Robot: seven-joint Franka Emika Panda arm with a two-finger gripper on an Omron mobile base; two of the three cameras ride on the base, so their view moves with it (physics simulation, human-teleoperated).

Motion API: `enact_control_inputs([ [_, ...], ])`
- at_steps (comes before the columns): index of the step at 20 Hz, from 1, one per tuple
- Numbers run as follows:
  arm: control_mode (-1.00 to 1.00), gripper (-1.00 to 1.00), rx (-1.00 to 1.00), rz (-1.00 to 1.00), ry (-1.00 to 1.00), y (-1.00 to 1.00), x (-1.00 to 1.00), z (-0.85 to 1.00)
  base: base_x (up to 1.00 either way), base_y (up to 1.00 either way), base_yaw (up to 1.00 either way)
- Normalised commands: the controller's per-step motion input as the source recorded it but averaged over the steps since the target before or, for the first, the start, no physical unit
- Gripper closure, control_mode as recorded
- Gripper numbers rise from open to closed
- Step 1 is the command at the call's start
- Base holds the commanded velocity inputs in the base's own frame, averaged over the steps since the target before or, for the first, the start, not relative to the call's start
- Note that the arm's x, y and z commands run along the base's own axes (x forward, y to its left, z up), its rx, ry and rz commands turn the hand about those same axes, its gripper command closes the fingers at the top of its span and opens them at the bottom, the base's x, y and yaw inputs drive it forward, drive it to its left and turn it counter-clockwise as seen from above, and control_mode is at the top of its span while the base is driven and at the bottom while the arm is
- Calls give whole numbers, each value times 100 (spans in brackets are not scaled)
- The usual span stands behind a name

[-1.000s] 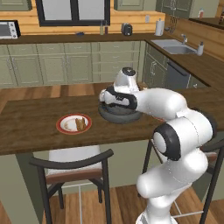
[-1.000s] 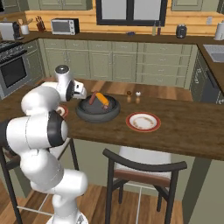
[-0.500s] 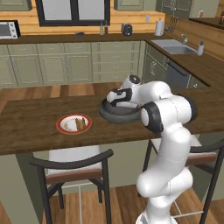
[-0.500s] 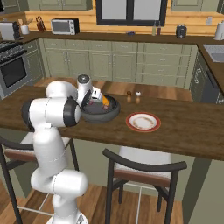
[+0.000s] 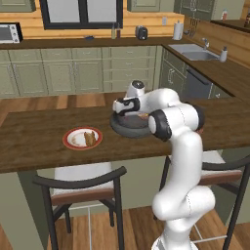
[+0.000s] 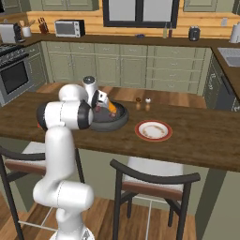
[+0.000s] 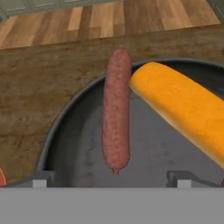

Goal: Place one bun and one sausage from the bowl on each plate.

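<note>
In the left base view, the dark grey bowl (image 5: 128, 126) is seen at mid-frame on the wooden counter (image 5: 34, 141), with the gripper (image 5: 122, 106) hung just over its left part and the arm's white elbow covering its right side. A red-rimmed plate (image 5: 82, 138) with a brownish item on it lies to the left of the bowl, apart from it. A chair (image 5: 83, 188) stands below the counter edge.

In the right base view, the bowl (image 6: 110, 121) is left of centre, partly hidden by the arm; an orange bun (image 6: 112, 108) shows in it. A second plate (image 6: 153, 130) lies to its right, and two small shakers (image 6: 142, 101) stand behind.

In the hand view, a sausage (image 7: 116, 109) lies lengthwise in the bowl (image 7: 61, 131), with the bun (image 7: 181, 105) beside it at right, close against its upper end. The finger tips (image 7: 39, 178) are spread wide at the bottom corners, with nothing held.
</note>
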Motion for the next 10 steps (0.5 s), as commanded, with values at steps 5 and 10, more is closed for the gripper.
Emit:
enact_control_inputs([
  [5, -100, -100, 0, 0, 0, 0, 47, -48, 0, 0, 0],
  [10, -100, -100, 0, 0, 4, 0, 56, -34, 0, 0, 0],
])
